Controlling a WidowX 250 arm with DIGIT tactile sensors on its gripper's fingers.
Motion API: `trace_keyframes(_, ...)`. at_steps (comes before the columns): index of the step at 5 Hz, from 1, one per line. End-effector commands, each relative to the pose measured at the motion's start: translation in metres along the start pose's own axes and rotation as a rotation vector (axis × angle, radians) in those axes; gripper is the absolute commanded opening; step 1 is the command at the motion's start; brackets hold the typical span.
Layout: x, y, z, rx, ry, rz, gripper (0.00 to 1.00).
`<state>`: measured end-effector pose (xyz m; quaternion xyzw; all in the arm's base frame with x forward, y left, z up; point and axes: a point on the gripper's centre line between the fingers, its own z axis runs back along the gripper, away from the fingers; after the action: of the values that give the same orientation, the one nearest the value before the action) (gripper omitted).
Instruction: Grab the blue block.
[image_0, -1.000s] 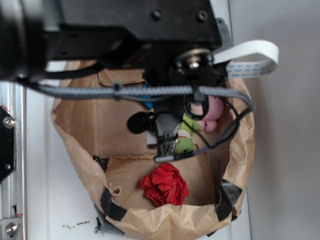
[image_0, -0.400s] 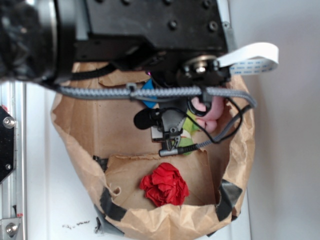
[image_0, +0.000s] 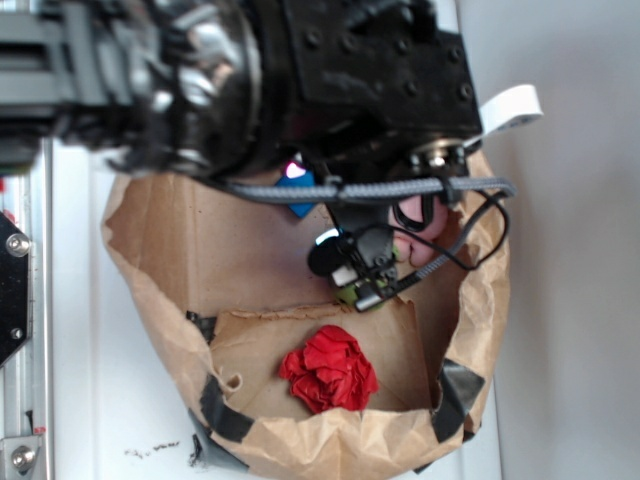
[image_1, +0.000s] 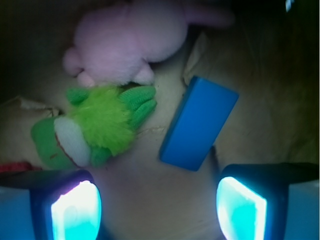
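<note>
The flat bright blue rectangular block (image_1: 199, 123) lies free on the brown paper bag's floor (image_1: 150, 190), ahead of the released gripper (image_1: 159, 206), whose spread jaws leave room to straddle it.

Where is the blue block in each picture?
Exterior view: only a corner of the flat bright blue block peeks out under the black arm, upper middle.
Wrist view: the blue block lies right of centre.
Shared landmark: the pink plush toy nearby.

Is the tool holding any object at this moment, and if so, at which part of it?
Nothing is held. The tool is open, with empty space between its fingers. The blue block lies apart, ahead of them, beside the green plush toy.
</note>
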<state>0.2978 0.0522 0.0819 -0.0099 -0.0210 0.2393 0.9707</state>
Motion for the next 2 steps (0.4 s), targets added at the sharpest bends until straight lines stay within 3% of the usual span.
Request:
trace_keyframes(1,-0.001,0.006,0.012,-0.084,-0.228,0.228,1.00)
trace_keyframes(2,0.004,0.019,0.015,-0.096,-0.234,0.274,1.00)
